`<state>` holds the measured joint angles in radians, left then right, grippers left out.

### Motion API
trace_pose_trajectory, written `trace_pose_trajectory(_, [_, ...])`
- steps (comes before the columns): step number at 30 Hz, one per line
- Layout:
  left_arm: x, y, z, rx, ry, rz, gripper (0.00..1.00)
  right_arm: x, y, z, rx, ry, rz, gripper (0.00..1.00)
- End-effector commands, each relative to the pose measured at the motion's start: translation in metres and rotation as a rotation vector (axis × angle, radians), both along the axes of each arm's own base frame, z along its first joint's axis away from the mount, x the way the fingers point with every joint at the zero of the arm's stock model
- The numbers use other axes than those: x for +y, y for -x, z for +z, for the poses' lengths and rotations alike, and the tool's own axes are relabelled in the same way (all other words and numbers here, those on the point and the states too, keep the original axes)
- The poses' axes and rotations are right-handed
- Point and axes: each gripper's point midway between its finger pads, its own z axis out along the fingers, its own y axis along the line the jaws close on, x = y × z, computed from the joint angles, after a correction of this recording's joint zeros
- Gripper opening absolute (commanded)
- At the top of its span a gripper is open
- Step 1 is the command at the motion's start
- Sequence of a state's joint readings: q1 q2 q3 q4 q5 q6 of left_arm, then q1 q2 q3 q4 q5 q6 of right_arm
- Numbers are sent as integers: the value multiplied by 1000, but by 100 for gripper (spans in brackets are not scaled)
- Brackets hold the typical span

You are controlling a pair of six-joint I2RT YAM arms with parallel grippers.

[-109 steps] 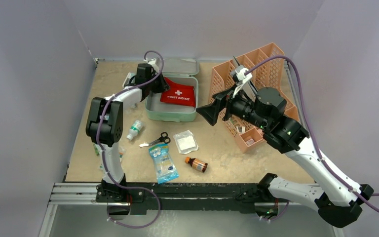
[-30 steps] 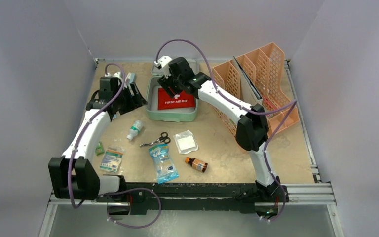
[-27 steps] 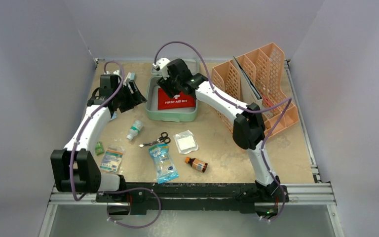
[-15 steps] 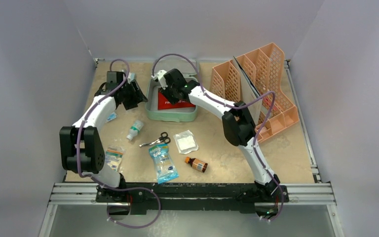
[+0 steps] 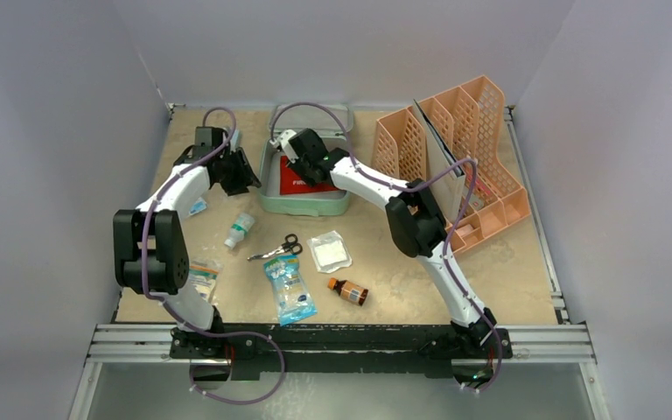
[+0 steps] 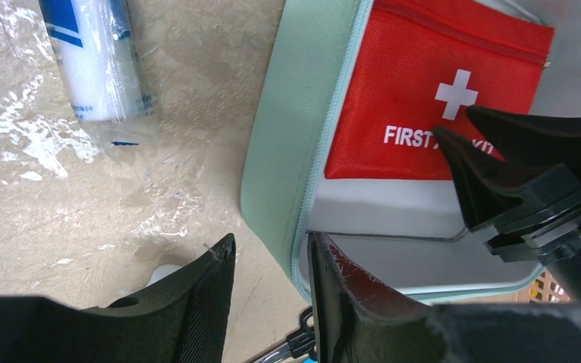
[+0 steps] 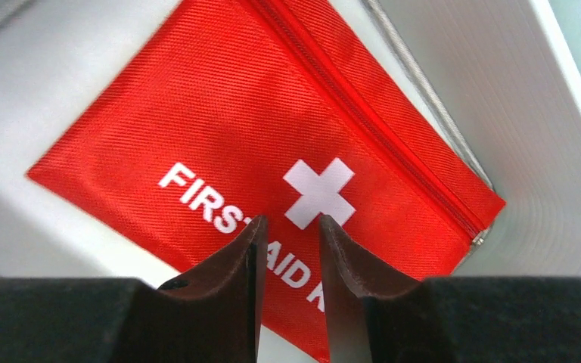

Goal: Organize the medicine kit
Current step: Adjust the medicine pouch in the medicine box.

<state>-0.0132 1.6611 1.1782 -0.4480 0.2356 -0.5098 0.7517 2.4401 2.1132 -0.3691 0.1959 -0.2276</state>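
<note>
The medicine kit [image 5: 304,203] is a mint-green open box at the back middle, and a red "FIRST AID" pouch [image 5: 296,182] lies inside it. Its lid [image 5: 315,115] lies behind it. My left gripper [image 5: 243,178] straddles the box's left wall [image 6: 287,151]. One finger [image 6: 200,295] is outside with a gap to the wall, the other [image 6: 340,295] is inside against it. My right gripper [image 5: 300,164] hovers inside the box, its fingers a narrow gap apart over the pouch [image 7: 219,128] with nothing between them [image 7: 291,221].
A peach mesh rack [image 5: 481,157] stands at the back right. In front of the box lie a small white bottle [image 5: 239,230], scissors [image 5: 277,248], a gauze pad [image 5: 329,251], a blue packet [image 5: 289,289] and a brown bottle [image 5: 348,291]. A wrapped white roll [image 6: 98,60] lies left of the box.
The left gripper has moved right onto the box's left wall and its jaws are narrowing. The right gripper has come down over the pouch, jaws also narrowing.
</note>
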Motion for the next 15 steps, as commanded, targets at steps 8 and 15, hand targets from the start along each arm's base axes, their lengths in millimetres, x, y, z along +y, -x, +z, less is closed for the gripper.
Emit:
trace_pose_trajectory(8, [7,-9,6,-16,-34,-26,31,-39,-29,-1,-118,18,-232,34])
trace_pose_trajectory(15, [10,-5,4,-12,-46,-14,31,-53,-37,-4,-117,-16,-338,33])
